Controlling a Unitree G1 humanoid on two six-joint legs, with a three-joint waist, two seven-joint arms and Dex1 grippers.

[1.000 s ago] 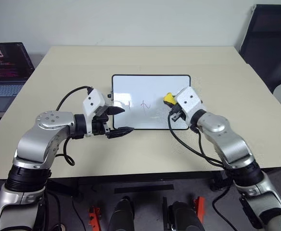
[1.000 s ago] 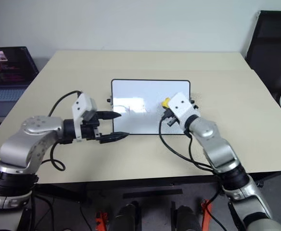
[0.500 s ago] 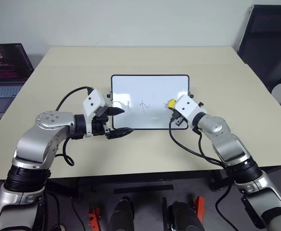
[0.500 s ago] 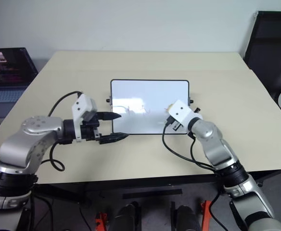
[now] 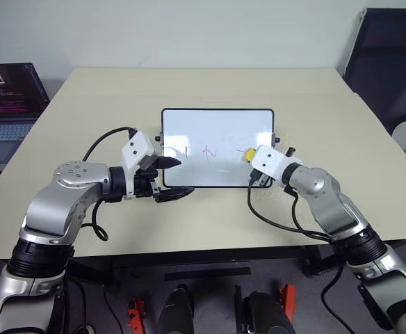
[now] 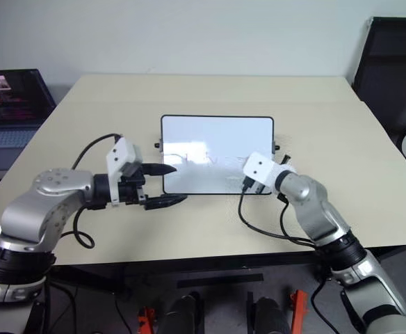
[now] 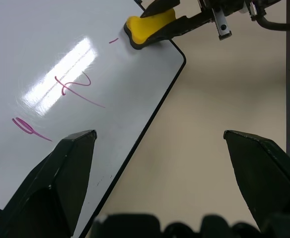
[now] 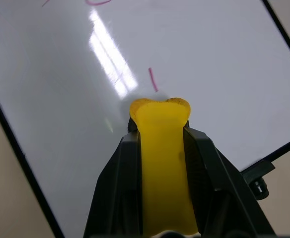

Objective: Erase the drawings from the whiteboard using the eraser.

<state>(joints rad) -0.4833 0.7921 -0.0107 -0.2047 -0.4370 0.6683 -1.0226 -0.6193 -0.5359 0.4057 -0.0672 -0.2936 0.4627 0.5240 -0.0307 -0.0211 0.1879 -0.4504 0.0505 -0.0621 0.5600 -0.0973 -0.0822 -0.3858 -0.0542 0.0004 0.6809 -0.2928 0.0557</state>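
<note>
Between the right gripper's (image 8: 160,163) clenched fingers sits the eraser (image 8: 161,148), a light, stiff-looking block held along its sides, nose on the whiteboard (image 5: 217,132) just short of the nearest mark, while the left gripper (image 5: 169,177) gapes empty alongside.

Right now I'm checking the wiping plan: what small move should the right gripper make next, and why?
Probably slide the eraser, clamped in the right gripper, onto the short stroke just ahead. Two other drawings also remain on the whiteboard.
</note>
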